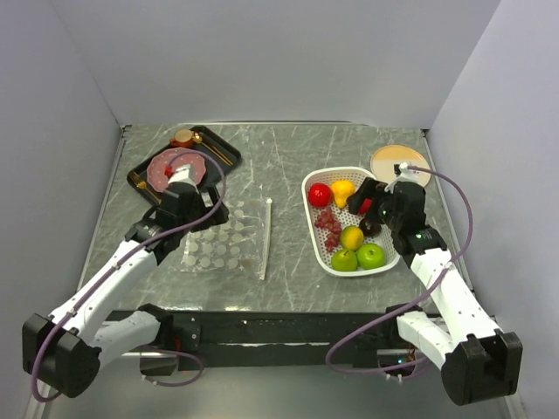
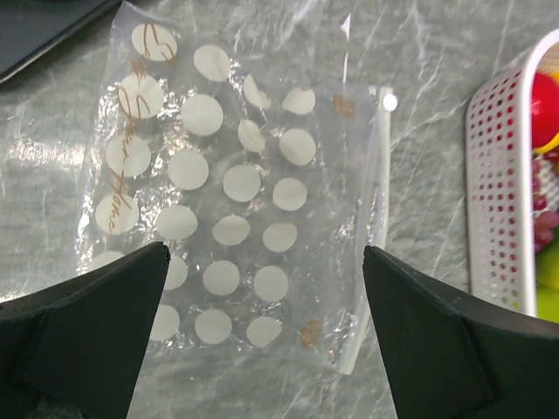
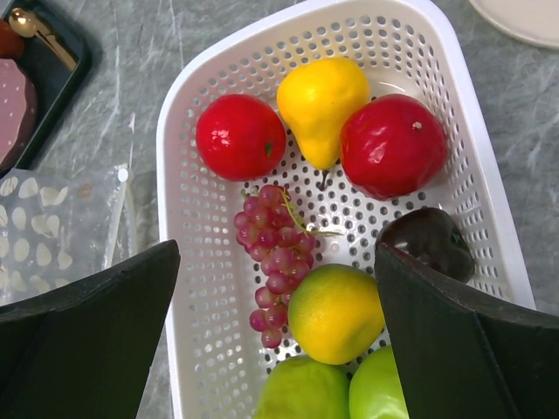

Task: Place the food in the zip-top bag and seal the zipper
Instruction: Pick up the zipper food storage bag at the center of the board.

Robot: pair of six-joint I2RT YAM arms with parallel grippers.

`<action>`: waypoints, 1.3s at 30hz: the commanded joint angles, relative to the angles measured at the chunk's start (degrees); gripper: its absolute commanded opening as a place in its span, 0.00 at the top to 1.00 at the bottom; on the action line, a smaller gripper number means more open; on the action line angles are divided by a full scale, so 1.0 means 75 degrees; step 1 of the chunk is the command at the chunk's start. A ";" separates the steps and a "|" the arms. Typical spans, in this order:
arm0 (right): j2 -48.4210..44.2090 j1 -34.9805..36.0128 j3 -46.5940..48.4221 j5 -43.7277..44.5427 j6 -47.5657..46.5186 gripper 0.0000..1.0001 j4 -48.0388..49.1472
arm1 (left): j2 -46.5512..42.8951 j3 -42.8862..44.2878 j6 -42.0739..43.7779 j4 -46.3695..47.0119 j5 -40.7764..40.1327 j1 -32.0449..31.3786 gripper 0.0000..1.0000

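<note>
1. Grey marbled surface (image 1: 288, 144) carries everything. Use the white perforated basket (image 1: 349, 170) as your reference.
2. All the food is in the basket: a red apple (image 3: 240, 137), a yellow fruit (image 3: 321, 103), a second red fruit (image 3: 393, 146), grapes (image 3: 272, 262), a dark plum (image 3: 430, 240), a yellow citrus (image 3: 336, 314) and green apples (image 3: 345, 393).
3. The zip-top bag (image 2: 236, 192) lies flat to the left of the basket. Its zipper (image 2: 377, 201) runs along the edge nearest the basket.
4. The right claw (image 3: 278, 251) hangs over the basket, fingers spread wide, holding nothing. The left claw (image 2: 265, 251) hangs over the bag, equally wide and empty.
5. Hazard: the bag film is thin and lies flat. A descending finger will probably push or crumple it rather than part the mouth.
6. Hazard: the round fruits are smooth. An off-centre pinch may squirt one out, and it would roll across the surface.
7. Hazard: the fruits lie packed together. Fingers this wide may catch a neighbour or the basket rim and drag the basket.
8. Room: the bare strip between basket and zipper is your transfer lane.
9. Edges: the enclosure wall stands near the basket's right side, and a tan plate (image 1: 400, 161) sits just behind it. Expect both arms to crowd each other at the bag mouth.
</note>
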 commanded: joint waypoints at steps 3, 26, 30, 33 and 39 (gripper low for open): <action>0.0361 -0.0025 0.0656 0.0022 -0.0032 0.00 -0.0238 | 0.0395 0.0409 0.0085 -0.0227 -0.1147 -0.0975 0.01; 0.0619 -0.0095 0.0914 -0.0201 0.0179 0.00 -0.0485 | 0.4378 0.2868 -0.1299 -0.1726 -0.3584 -0.3637 0.01; 0.0643 -0.0095 0.0926 -0.0189 0.0179 0.00 -0.0520 | 0.4966 0.3456 -0.1485 -0.2136 -0.3982 -0.3882 0.01; 0.0654 -0.0107 0.0903 -0.0142 0.0155 0.00 -0.0496 | 0.5236 0.3608 -0.1474 -0.2090 -0.3809 -0.3930 0.01; 0.0701 -0.0142 0.0938 -0.0119 0.0167 0.00 -0.0590 | 0.5623 0.3399 -0.1931 -0.1916 -0.3867 -0.3953 0.10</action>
